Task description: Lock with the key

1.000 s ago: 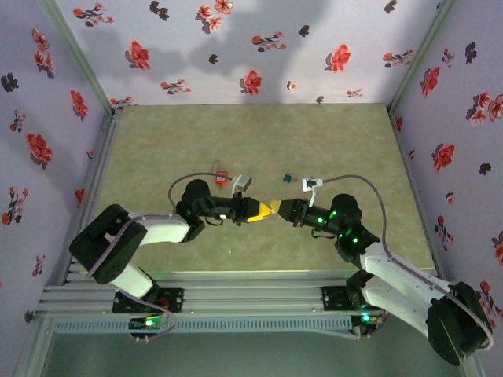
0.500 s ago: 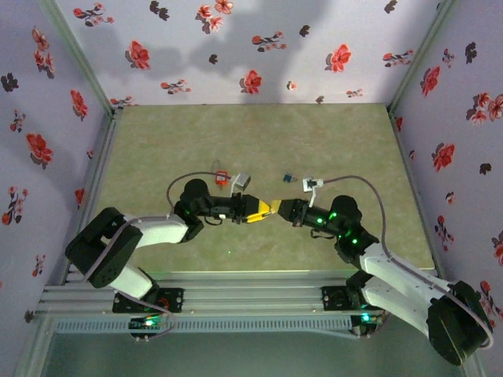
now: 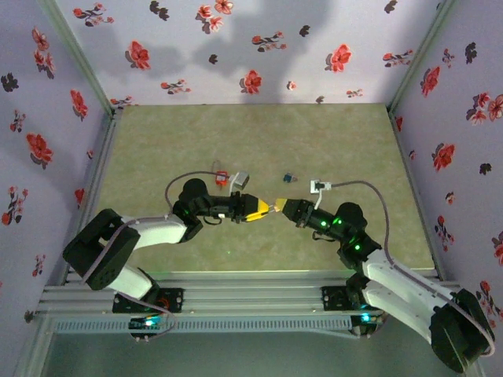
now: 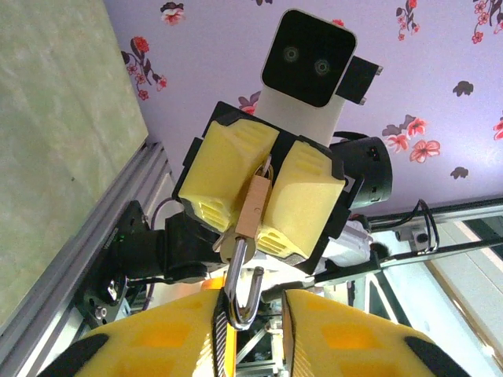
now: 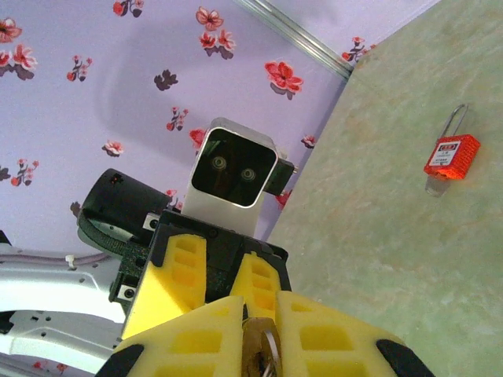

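I count two padlocks. The red padlock (image 3: 221, 176) lies just beyond my left hand (image 3: 258, 209), whose fingers (image 4: 157, 342) stand slightly apart around the shackle (image 4: 242, 294) of the brass padlock (image 4: 255, 200). My right hand (image 3: 284, 207) is clamped on its body. One small blue object (image 3: 288, 178) sits beyond that hand. The surface (image 3: 236, 133) is open all round; its edges are well away.
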`<action>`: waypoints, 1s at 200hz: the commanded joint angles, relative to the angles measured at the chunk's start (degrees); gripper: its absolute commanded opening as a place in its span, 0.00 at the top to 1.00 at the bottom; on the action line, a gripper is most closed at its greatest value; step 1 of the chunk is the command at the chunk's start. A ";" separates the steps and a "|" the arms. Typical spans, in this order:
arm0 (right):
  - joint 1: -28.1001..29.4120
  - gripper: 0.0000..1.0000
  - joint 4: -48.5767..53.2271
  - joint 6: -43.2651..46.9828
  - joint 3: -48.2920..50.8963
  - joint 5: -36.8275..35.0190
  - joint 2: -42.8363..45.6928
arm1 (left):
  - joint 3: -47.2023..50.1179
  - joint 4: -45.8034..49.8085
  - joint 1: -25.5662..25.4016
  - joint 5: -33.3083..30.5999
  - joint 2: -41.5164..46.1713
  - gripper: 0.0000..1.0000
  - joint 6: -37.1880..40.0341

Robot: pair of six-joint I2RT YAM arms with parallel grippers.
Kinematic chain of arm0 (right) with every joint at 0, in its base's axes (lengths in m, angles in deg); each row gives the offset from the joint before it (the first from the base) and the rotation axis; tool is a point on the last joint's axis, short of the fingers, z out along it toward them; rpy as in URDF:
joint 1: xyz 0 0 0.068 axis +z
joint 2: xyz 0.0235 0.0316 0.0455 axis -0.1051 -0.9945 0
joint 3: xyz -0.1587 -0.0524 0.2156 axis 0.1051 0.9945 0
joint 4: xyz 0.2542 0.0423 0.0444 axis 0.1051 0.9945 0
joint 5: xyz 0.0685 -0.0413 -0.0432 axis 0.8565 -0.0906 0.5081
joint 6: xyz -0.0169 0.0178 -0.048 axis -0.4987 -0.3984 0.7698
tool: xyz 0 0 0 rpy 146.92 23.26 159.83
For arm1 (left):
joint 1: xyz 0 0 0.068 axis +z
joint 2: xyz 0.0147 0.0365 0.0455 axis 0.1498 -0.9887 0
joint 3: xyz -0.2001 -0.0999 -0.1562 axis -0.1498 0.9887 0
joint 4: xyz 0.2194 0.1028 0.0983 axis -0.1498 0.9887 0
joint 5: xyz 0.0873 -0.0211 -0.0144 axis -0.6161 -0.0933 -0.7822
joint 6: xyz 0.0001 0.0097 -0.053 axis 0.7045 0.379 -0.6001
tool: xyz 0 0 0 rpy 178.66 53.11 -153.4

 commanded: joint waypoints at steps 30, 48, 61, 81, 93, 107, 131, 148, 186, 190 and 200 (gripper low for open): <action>0.26 1.00 -2.91 -1.53 1.65 -3.31 1.46 | 0.34 -2.70 0.40 -0.43 1.18 0.75 1.42; 0.26 1.00 -3.43 -1.75 1.74 -3.70 1.44 | 0.26 -3.20 0.16 -0.56 0.86 0.75 1.06; 0.25 1.00 -3.97 -1.79 1.83 -3.55 1.19 | -0.05 -3.16 0.11 -0.73 0.69 0.75 0.97; 0.26 1.00 -5.31 -2.04 2.22 -3.54 1.02 | -0.26 -3.20 -0.02 -0.89 0.38 0.75 1.03; 0.34 1.00 -5.89 -2.10 2.40 -3.53 1.00 | -0.46 -3.51 -0.15 -0.94 0.07 0.74 0.88; 0.34 1.00 -6.80 -2.06 2.69 -3.48 1.04 | -0.62 -3.76 -0.35 -0.95 -0.51 0.75 0.78; 0.42 1.00 -7.76 -1.89 3.14 -3.48 1.13 | -0.74 -4.82 -0.46 -1.13 -1.60 0.74 0.15; 0.50 1.00 -8.47 -1.71 3.49 -3.58 1.08 | -0.90 -5.01 -0.51 -1.42 -1.81 0.74 -0.09; 0.68 1.00 -9.39 -1.23 4.00 -3.91 1.32 | -1.49 -5.05 -0.68 -1.80 -2.12 0.73 -0.21; 0.70 1.00 -9.41 -1.10 4.07 -3.98 1.42 | -1.46 -4.98 -0.65 -1.82 -2.09 0.73 -0.21; 0.70 1.00 -9.45 -0.89 4.19 -4.18 1.49 | -1.43 -5.07 -0.67 -2.08 -2.09 0.73 -0.37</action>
